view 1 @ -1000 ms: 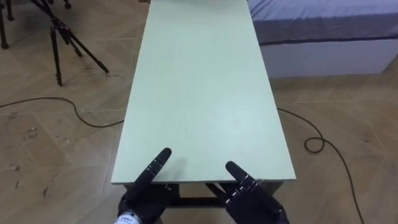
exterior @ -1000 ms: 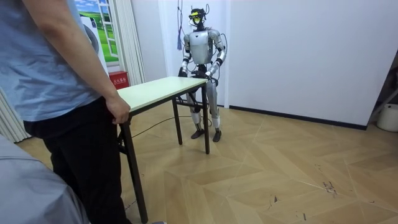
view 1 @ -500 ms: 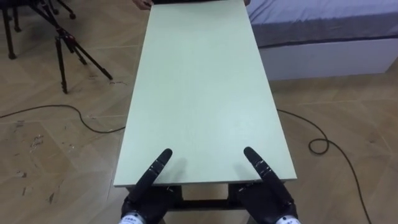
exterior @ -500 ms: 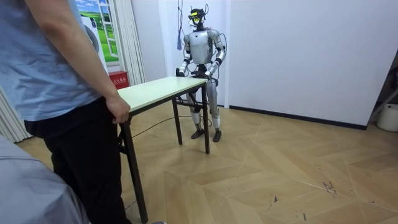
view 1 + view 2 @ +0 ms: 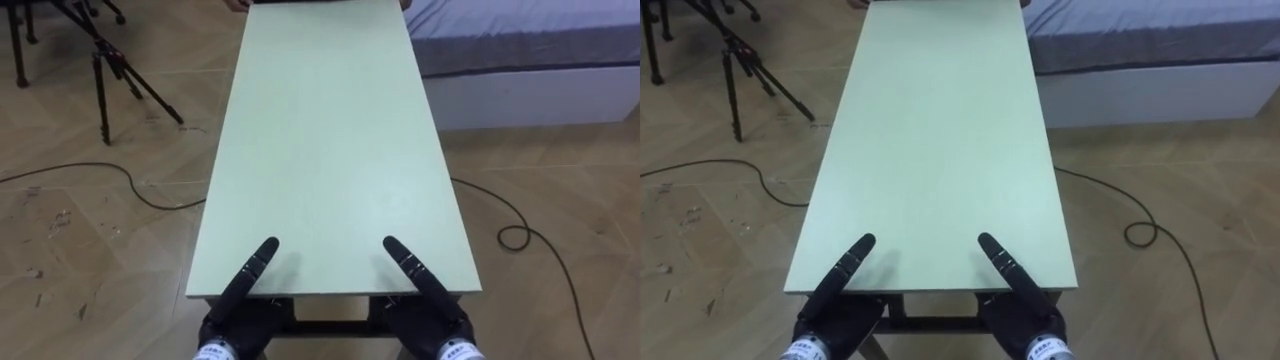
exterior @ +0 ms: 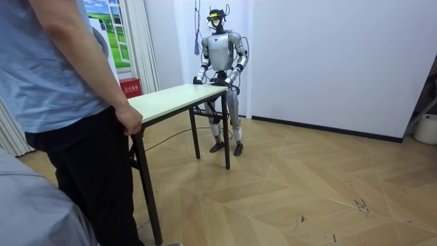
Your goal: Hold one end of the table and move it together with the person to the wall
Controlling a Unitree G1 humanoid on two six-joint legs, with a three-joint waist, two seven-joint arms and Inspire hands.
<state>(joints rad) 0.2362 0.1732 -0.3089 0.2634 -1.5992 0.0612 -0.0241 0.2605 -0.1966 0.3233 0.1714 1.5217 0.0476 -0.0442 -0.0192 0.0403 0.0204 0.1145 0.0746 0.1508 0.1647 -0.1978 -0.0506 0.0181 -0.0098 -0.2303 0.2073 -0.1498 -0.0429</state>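
We see the wooden floor (image 5: 90, 250) first, and on it the long pale-green table (image 5: 330, 150), running straight away from the robot. In the room view the robot stands upright at the table's far end, near the white wall. A person (image 6: 61, 102) stands at the near end with one hand (image 6: 128, 119) curled over the corner of the surface.

A bed (image 5: 530, 50) lies just beside the table on the robot's right, and a black tripod (image 5: 100, 70) stands well apart on its left.

The left hand (image 5: 238, 320) and the right hand (image 5: 425, 315) meet the table's near edge, one toward each corner. Each holds one straight black digit (probably the thumb) raised over the surface, while the rest sits below the edge. We cannot tell how firmly either hand has hold.

A thin dark cable (image 5: 90, 180) runs across the floor.
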